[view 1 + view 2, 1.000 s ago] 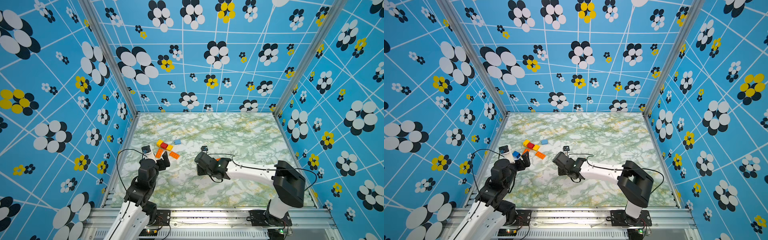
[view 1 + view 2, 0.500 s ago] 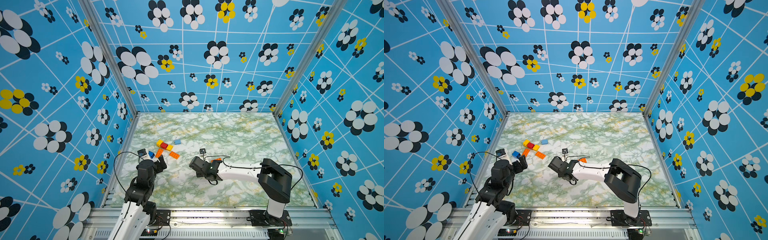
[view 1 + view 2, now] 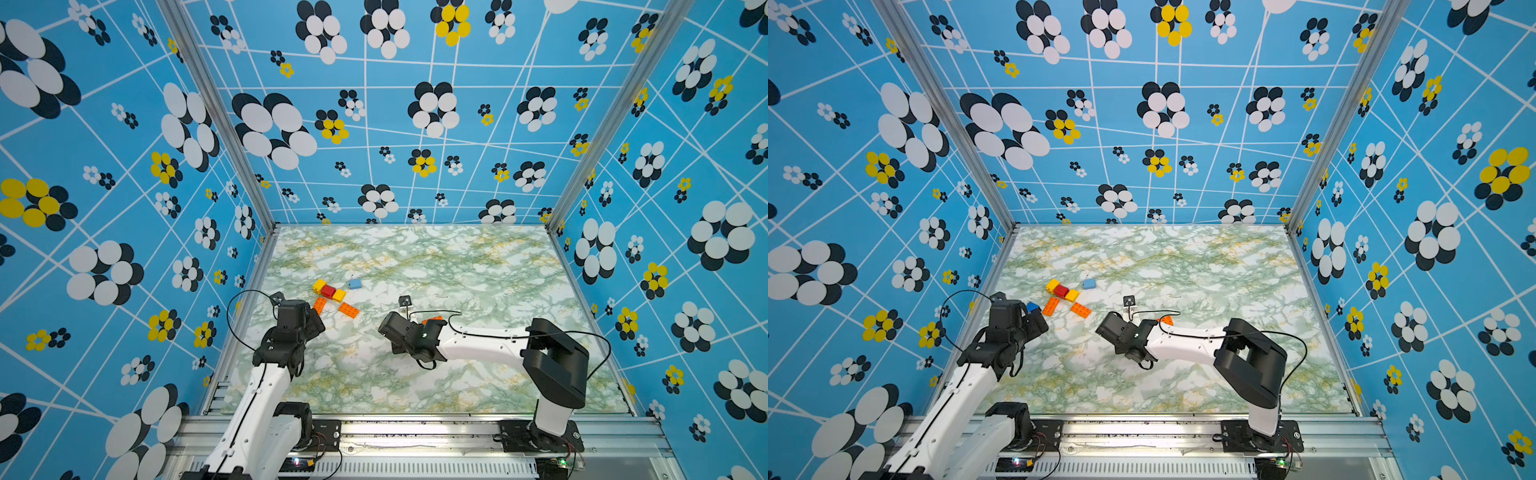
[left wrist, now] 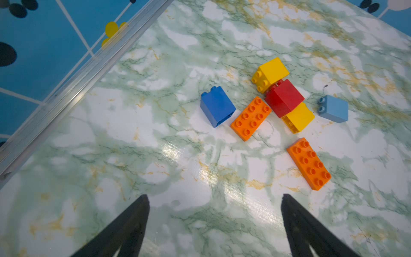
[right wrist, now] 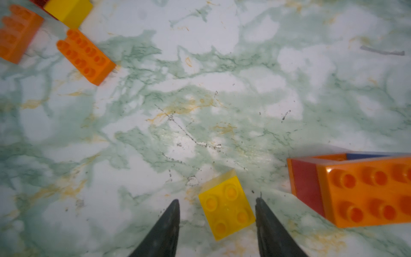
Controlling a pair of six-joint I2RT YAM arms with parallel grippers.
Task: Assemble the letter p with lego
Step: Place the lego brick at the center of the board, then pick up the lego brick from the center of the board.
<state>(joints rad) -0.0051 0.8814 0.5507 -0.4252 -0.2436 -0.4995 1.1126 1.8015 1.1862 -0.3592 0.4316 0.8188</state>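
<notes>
Now, yellow brick studs-up between parted right fingers; left fingers spread.

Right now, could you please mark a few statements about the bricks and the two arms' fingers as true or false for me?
1. The left fingers hold the blue brick. False: they stand open and empty; the blue brick lies on the table.
2. A small yellow brick sits between the right fingers. True.
3. The red brick lies between two yellow bricks. True.
4. The pale blue brick is stacked on the red brick. False: it lies apart, alone on the table.
</notes>
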